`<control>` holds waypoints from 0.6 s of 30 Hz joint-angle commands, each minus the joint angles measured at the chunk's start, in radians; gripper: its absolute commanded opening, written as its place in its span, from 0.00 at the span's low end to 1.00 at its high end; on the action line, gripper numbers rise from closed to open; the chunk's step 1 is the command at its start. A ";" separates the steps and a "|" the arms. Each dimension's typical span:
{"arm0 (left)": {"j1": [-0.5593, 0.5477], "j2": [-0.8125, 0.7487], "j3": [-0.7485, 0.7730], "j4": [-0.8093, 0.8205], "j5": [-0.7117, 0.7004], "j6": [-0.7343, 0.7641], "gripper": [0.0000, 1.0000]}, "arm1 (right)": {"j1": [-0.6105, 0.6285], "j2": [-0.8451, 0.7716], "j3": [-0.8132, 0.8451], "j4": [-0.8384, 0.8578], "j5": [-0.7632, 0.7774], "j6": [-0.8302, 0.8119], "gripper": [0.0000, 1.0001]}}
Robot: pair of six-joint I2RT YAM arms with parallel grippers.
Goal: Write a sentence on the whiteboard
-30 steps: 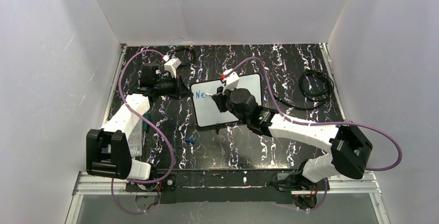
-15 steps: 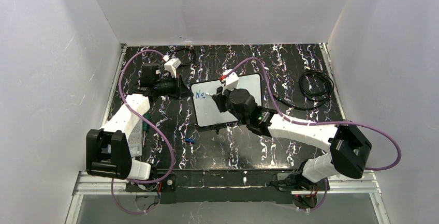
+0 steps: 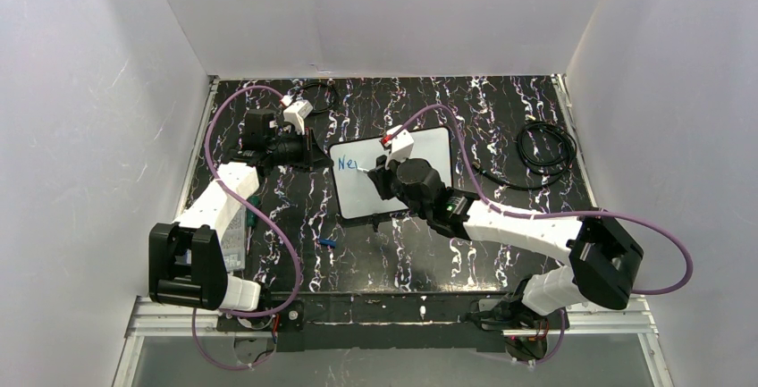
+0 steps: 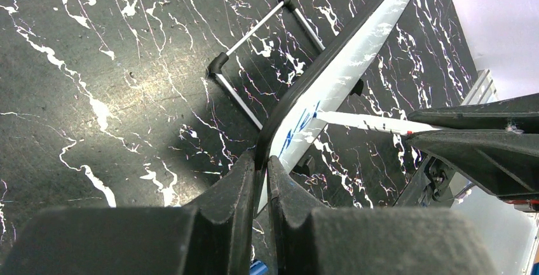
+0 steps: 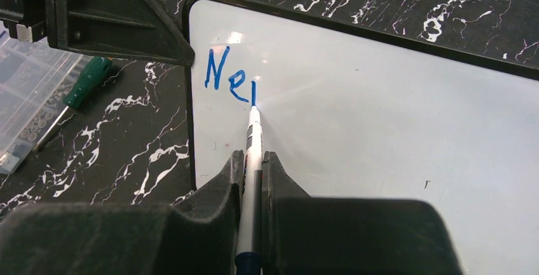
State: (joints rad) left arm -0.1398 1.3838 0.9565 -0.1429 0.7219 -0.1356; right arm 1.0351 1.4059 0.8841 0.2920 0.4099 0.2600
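The whiteboard point(image 3: 393, 172) lies on the black marbled table; it also shows in the right wrist view point(image 5: 381, 110) and edge-on in the left wrist view point(image 4: 330, 91). Blue writing point(image 5: 230, 79) reads "Ne" plus one downstroke near the board's top left corner. My right gripper point(image 5: 253, 160) is shut on a white marker point(image 5: 253, 141), tip touching the board at the stroke's lower end. My left gripper point(image 4: 260, 160) is shut on the whiteboard's dark frame at its left edge. In the top view the left gripper point(image 3: 315, 156) and right gripper point(image 3: 374, 169) sit at the board's left part.
A clear plastic parts box point(image 5: 28, 91) and a green-handled screwdriver point(image 5: 82, 84) lie left of the board. A coiled black cable point(image 3: 547, 147) lies at the right. A small blue cap point(image 3: 327, 244) lies in front of the board. White walls enclose the table.
The right gripper has shifted slightly down and right along the board, and a new blue stroke has appeared after "Ne". The left arm has not moved.
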 commanded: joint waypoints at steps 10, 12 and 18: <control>-0.007 -0.040 -0.001 -0.009 0.034 0.005 0.00 | -0.007 -0.029 0.030 0.073 0.096 -0.041 0.01; -0.008 -0.041 -0.001 -0.009 0.034 0.005 0.00 | -0.008 -0.027 0.038 0.081 0.099 -0.047 0.01; -0.008 -0.040 -0.001 -0.009 0.035 0.007 0.00 | -0.007 -0.030 0.036 0.086 0.111 -0.057 0.01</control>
State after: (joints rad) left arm -0.1398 1.3838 0.9565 -0.1429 0.7223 -0.1341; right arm 1.0359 1.4014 0.8883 0.3248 0.4507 0.2314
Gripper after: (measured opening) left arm 0.086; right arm 0.161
